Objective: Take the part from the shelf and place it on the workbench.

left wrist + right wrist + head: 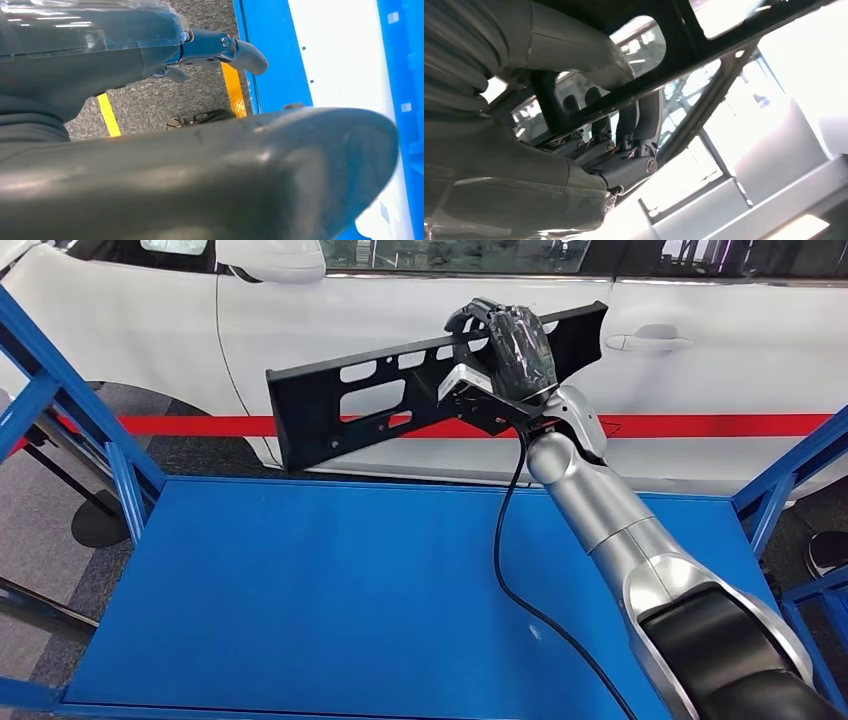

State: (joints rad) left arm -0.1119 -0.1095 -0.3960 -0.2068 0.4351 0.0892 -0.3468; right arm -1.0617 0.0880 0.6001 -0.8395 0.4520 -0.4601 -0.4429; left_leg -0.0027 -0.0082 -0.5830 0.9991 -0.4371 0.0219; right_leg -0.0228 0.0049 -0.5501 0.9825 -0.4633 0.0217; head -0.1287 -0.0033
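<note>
Plastic, black, long and slotted, the flat panel part (370,405) looks light and stiff, likely to swing. The right hand (512,340) grips its upper rail near one o'clock, above the blue workbench top (330,610). The left hand is open and empty.

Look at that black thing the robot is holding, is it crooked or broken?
Crooked, yes: the black part hangs tilted in the air above the blue workbench, lower at its far-left end, gripped by the right hand. No breakage shows.
</note>
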